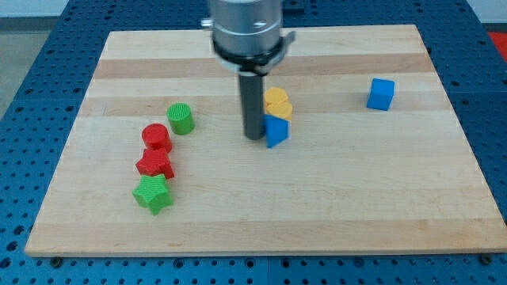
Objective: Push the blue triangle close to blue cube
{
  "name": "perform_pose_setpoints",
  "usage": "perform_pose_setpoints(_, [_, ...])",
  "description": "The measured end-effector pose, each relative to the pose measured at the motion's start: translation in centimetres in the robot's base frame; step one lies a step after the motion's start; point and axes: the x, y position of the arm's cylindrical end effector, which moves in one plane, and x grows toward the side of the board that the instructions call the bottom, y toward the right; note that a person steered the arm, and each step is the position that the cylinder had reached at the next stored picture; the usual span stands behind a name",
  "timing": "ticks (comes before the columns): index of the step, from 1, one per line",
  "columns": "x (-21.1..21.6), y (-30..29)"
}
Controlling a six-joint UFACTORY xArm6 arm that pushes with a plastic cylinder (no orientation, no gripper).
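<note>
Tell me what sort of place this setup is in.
Probably a robotics lab bench. A wooden board lies on a blue perforated table, small coloured blocks such as the blue cube are scattered on it, and my tip rests beside the blue triangle.

my tip (pixel 253 138) touching blue triangle's (pixel 276 131) left | blue cube (pixel 381 93) well apart, right

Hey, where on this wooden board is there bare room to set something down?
Bare wood spans the view's bottom edge of the wooden board, and between the blue triangle block and blue cube block. Crowded: the view's left cluster around the red cylinder block; my tip touches the triangle.
</note>
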Motion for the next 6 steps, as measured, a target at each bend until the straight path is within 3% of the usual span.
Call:
perform_pose_setpoints(1, [-0.1, 5.2])
perform_pose_setpoints(2, [0.0, 6.6])
perform_pose_setpoints(3, [1.0, 1.6])
perform_pose_setpoints(4, [4.4, 1.1])
perform_pose_setpoints(5, [5.1, 5.2])
perform_pose_setpoints(6, [2.1, 9.4])
